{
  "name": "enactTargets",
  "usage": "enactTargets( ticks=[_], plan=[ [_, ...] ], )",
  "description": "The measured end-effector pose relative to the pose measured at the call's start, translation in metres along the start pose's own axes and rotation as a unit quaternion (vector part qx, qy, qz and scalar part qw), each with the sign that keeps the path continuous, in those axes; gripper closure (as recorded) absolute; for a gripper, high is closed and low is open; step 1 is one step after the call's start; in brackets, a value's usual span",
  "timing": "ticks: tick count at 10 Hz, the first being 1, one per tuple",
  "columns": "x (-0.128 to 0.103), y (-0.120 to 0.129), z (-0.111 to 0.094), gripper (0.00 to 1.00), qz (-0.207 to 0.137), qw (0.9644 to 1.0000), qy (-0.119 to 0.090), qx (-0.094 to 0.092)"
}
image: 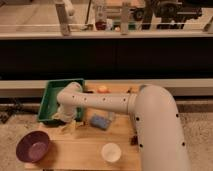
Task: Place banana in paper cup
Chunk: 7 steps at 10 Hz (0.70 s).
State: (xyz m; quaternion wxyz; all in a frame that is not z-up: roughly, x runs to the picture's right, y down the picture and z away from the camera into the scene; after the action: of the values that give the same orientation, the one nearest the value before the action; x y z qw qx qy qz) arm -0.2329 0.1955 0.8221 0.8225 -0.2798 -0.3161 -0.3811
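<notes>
My gripper (70, 125) points down at the left side of the wooden table (80, 150), just in front of the green tray. Its fingers stand open over a pale yellow-tan banana (73, 129), which is mostly hidden beneath them. I cannot tell whether they touch the banana. The white paper cup (111, 152) stands upright near the table's front edge, to the right of the gripper and nearer the camera. My thick white arm (155, 120) sweeps in from the right across the table.
A green tray (50, 100) sits at the back left. A dark purple bowl (33, 146) is at the front left corner. A blue object (100, 121) lies right of the gripper, and a round orange fruit (103, 89) is at the back edge.
</notes>
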Motion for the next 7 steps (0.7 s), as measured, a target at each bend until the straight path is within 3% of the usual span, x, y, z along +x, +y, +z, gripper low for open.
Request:
enactTargets(
  ticks=[5,7],
  plan=[
    [0.0005,0.0002,-0.0004,0.22,0.001,1.0000,0.000,0.000],
    [0.0007,-0.0001,-0.0007,0.38,0.001,1.0000,0.000,0.000]
  ],
)
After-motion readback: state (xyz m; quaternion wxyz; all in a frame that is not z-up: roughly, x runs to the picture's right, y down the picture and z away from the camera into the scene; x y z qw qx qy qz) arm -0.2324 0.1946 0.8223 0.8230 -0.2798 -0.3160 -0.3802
